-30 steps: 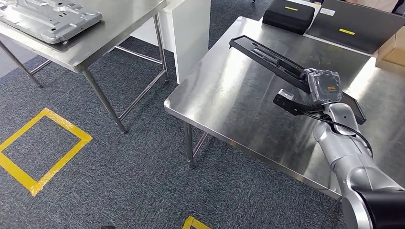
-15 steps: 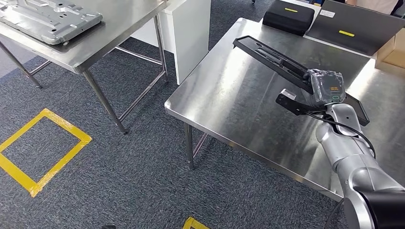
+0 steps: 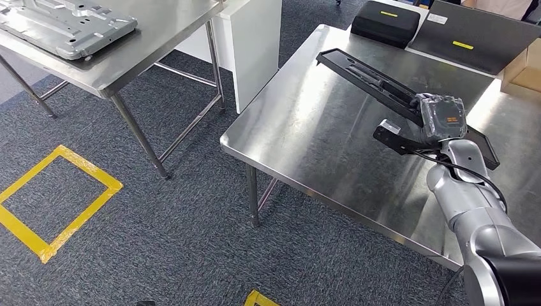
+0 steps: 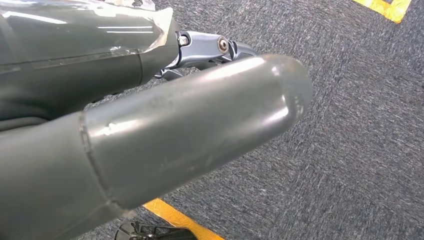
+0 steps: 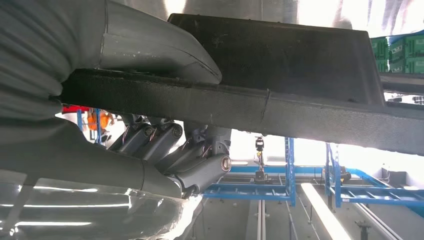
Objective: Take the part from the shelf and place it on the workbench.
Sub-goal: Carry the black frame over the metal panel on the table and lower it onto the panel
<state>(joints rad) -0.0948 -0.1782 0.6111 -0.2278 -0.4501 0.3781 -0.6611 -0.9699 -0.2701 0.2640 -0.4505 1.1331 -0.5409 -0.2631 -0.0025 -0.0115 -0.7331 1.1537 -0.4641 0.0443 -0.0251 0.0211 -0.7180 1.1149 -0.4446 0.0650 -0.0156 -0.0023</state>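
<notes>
The part [image 3: 369, 75] is a long, flat black frame. It hangs tilted just above the steel workbench [image 3: 306, 131], running from the far middle toward the right. My right hand [image 3: 440, 118] grips it near its right end. In the right wrist view the thumb [image 5: 150, 50] lies on one face of the part [image 5: 300, 55] and the darker fingers [image 5: 165, 140] wrap the other face. My left hand [image 4: 175, 125] hangs over the grey carpet with nothing in it, its thick thumb stretched out.
A black case [image 3: 385, 19], a dark flat panel [image 3: 472, 35] and a cardboard box [image 3: 526, 64] sit along the workbench's far side. A second steel table [image 3: 159, 25] at upper left carries a grey metal plate [image 3: 64, 25]. Yellow tape [image 3: 57, 197] marks the carpet.
My right hand has carried the part a little to the right and farther over the workbench. Its grip is unchanged.
</notes>
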